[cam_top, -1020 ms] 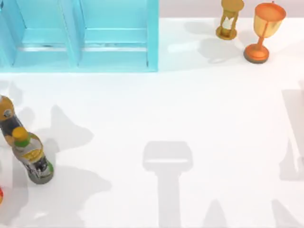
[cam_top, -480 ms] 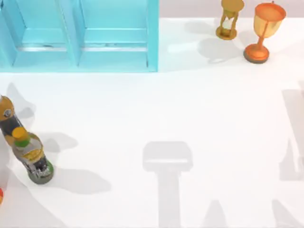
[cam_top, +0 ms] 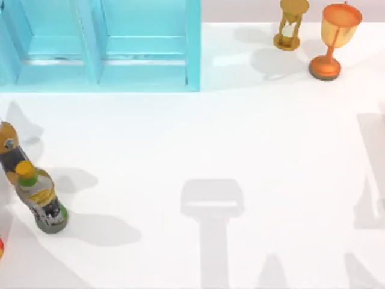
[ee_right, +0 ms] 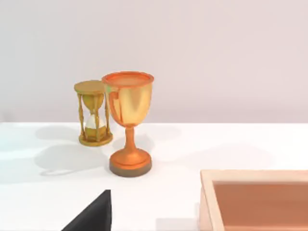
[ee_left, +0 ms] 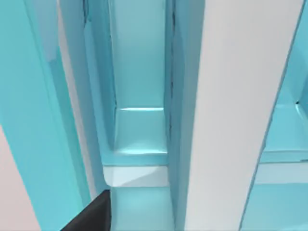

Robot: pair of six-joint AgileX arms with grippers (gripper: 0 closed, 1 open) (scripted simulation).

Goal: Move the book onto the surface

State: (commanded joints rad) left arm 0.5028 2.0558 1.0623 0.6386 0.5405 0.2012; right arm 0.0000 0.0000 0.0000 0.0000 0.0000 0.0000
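Well, the surface (cam_top: 252,138), a broad white tabletop, takes up most of the top view. At its far left stands the turquoise cabinet (cam_top: 192,48), its upright dividers splitting it into compartments. The left wrist camera sits close against that cabinet, and there a wide white slab with a pale-blue face along one side stands upright between the turquoise walls. It looks like the book (ee_left: 240,96) seen on its page edges, though I cannot be certain. It is in the cabinet, not out on the tabletop.

In the right wrist view the corner of a wooden tray (ee_right: 211,202) lies on the table, near the goblet. By the table's left edge stand two bottles, touching or nearly so: a yellow-capped bottle (cam_top: 41,198) and an orange-topped bottle (cam_top: 9,150). At the far right are an orange goblet (cam_top: 334,36) and, just beside it, a brass hourglass (cam_top: 290,24).

Of the left gripper (ee_left: 94,216) and the right gripper (ee_right: 94,216) I see one dark corner each. I cannot tell how far either is open or whether it holds anything.
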